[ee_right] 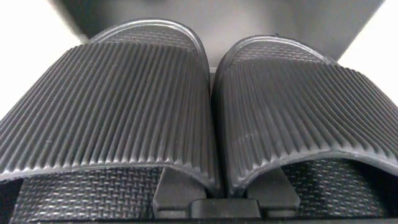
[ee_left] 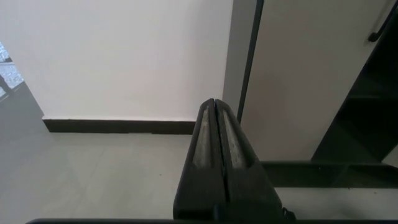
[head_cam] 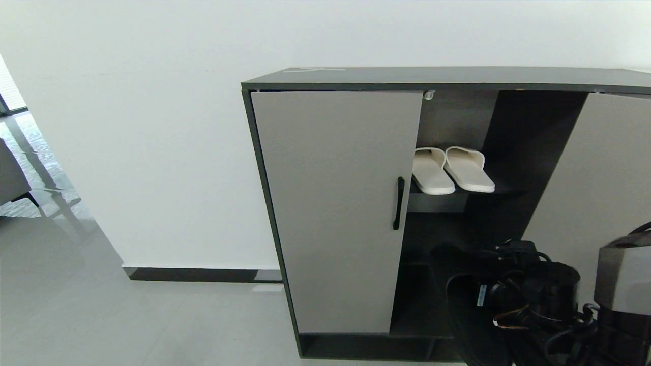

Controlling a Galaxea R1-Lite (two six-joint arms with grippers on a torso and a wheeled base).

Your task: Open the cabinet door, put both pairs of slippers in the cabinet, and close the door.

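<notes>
The dark cabinet (head_cam: 407, 79) stands against the wall, its left grey door (head_cam: 330, 203) closed with a black handle (head_cam: 398, 203). Its right door (head_cam: 600, 178) is swung open. A pair of white slippers (head_cam: 450, 170) lies on the upper shelf. My right gripper (ee_right: 221, 190) is shut on a pair of black ribbed slippers (ee_right: 118, 106), pinching their inner sides together. In the head view the black slippers (head_cam: 468, 300) hang at the lower part of the opening. My left gripper (ee_left: 214, 109) is shut with nothing in it, out over the floor left of the cabinet.
A white wall with a dark baseboard (head_cam: 198, 274) runs left of the cabinet above grey floor (head_cam: 127, 315). A piece of furniture (head_cam: 12, 178) stands at the far left. The open door bounds the opening on the right.
</notes>
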